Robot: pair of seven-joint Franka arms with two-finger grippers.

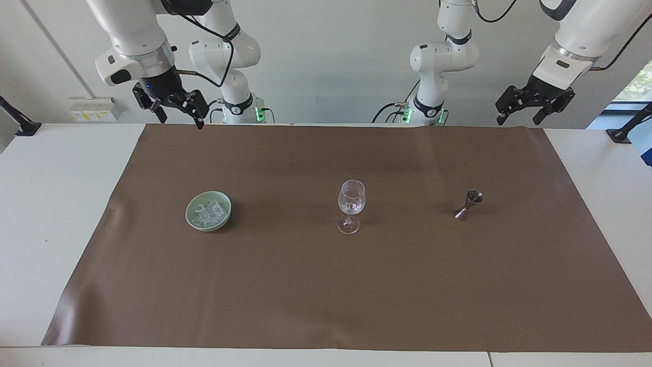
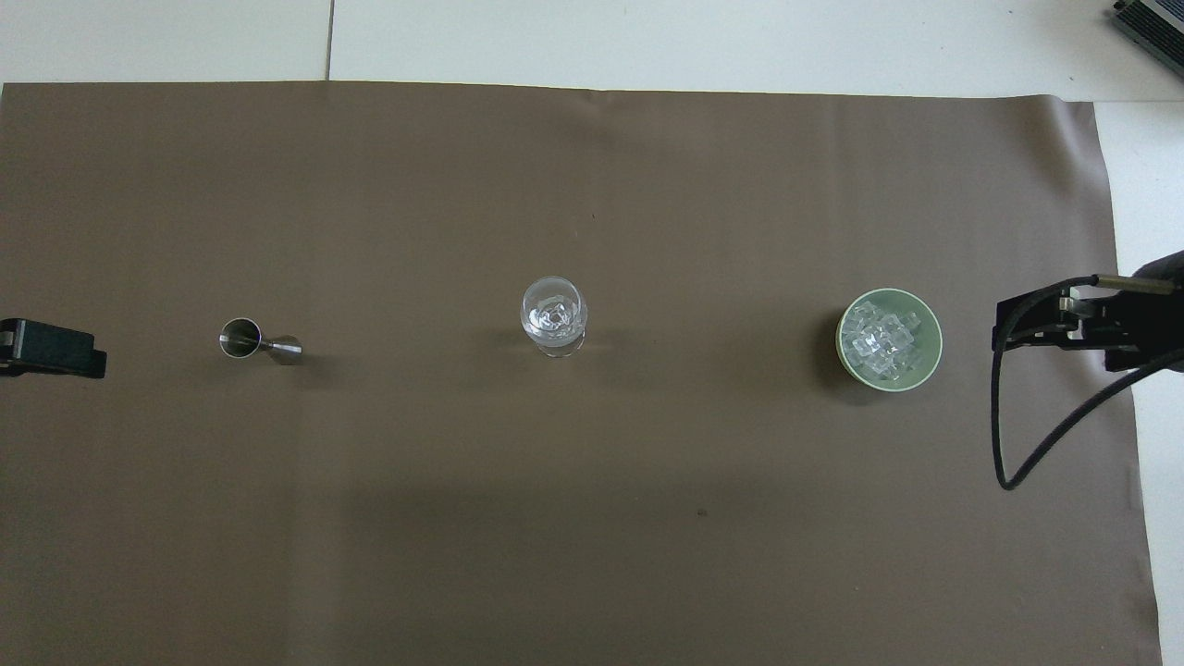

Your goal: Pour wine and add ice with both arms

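A clear wine glass (image 1: pixel 351 203) stands upright mid-mat and holds clear ice at its bottom; it also shows in the overhead view (image 2: pixel 553 314). A green bowl (image 1: pixel 210 228) with several ice cubes (image 1: pixel 208 213) sits toward the right arm's end, seen from above too (image 2: pixel 937 342). A small steel jigger (image 1: pixel 469 204) stands toward the left arm's end. My right gripper (image 1: pixel 182 122) hangs open and empty, high over the mat's edge by the robots. My left gripper (image 1: pixel 518 122) hangs open and empty, high over the mat's corner at the left arm's end.
A brown mat (image 1: pixel 326 295) covers most of the white table (image 1: pixel 51 204). A black cable loop (image 2: pixel 1008 444) hangs from the right arm's wrist beside the bowl. The arm bases (image 1: pixel 239 109) stand at the table's edge.
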